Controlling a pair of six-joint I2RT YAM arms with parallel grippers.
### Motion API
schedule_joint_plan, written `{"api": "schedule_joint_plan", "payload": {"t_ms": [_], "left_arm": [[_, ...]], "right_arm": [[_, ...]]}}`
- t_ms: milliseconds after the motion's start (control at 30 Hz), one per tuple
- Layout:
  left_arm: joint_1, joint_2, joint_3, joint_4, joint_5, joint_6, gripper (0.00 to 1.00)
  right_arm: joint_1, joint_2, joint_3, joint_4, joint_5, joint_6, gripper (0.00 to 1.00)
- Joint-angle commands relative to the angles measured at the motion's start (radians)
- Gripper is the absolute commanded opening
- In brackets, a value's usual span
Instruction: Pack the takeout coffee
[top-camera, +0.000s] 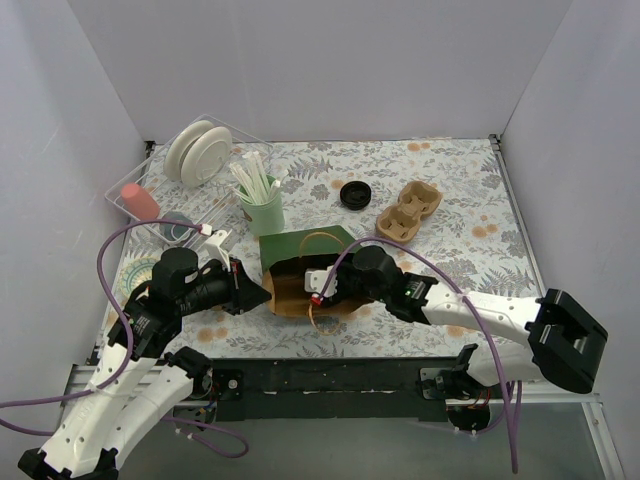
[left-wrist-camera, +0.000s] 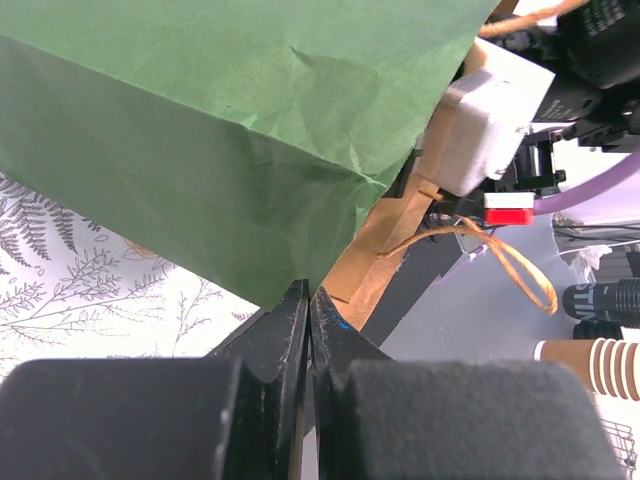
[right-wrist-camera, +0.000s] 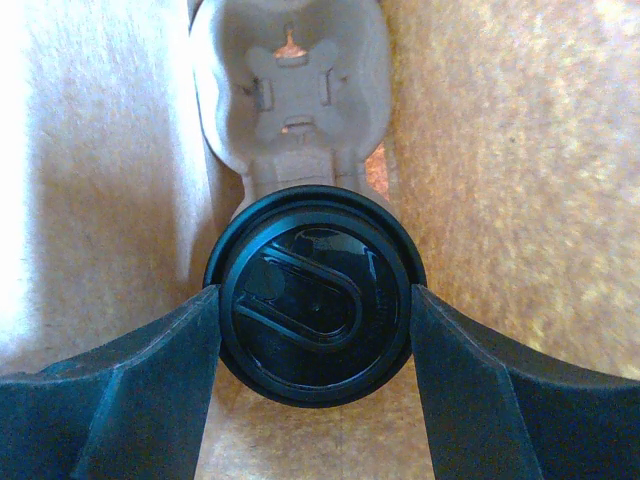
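A paper bag (top-camera: 300, 250), green outside and plain brown inside, lies on its side on the fern-printed table (top-camera: 470, 190) with its mouth toward the arms. The left claw (left-wrist-camera: 308, 315) is pressed together on the bag's creased rim at the left corner of the mouth, where green paper meets brown lining. The right claw (top-camera: 318, 286) reaches into the mouth. Its dark fingers (right-wrist-camera: 130, 400) are spread wide and press on either side of the coffee cup (right-wrist-camera: 315, 308), which sits inside the bag with its glossy, round black lid facing the wrist camera. Straight beyond the cup, deeper in, lies a grey-brown moulded-pulp carrier (right-wrist-camera: 290, 90), right at the lid's far edge. The bag's fibrous walls close in on both sides and leave little room. A twine handle (left-wrist-camera: 520, 270) loops loose at the mouth. Just behind the bag stands a mint-green cup of white straws (top-camera: 260, 205). Farther right, well apart from the bag, lie a loose black lid (top-camera: 355, 193) and a second pulp carrier (top-camera: 410, 212). A wire dish rack holding white plates (top-camera: 197, 150) fills the far left corner.
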Motion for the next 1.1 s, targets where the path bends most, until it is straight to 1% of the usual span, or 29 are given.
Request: {"api": "schedule_joint_plan", "payload": {"t_ms": [0,100,267,400,533,633,767,1067], "left_arm": [[-0.001,-0.011,0.0,-0.012,0.019,-0.009,0.0],[-0.001,-0.014,-0.001,-0.012,0.019,-0.016,0.0],[-0.001,-0.018,-0.006,-0.009,0.022,-0.029,0.0],[-0.001,-0.019,-0.007,-0.009,0.028,-0.036,0.0],[-0.001,-0.018,-0.009,-0.006,0.027,-0.038,0.0],[-0.001,-0.016,-0.011,-0.001,0.03,-0.039,0.0],[-0.001,-0.005,-0.008,0.006,0.036,-0.038,0.0],[-0.001,0.016,-0.004,0.025,0.045,-0.035,0.0]], "right_arm": [[-0.012,0.03,-0.018,0.089,0.013,0.008,0.41],[-0.015,0.043,-0.027,0.128,0.025,-0.011,0.41],[-0.028,0.058,-0.024,0.139,0.01,-0.011,0.44],[-0.038,0.07,-0.024,0.13,0.001,-0.026,0.56],[-0.044,0.089,-0.004,0.074,0.002,-0.047,0.62],[-0.047,0.092,0.005,0.067,0.01,-0.057,0.65],[-0.048,0.112,0.045,0.017,0.023,-0.067,0.66],[-0.05,0.153,0.082,0.003,0.042,-0.077,0.64]]}}
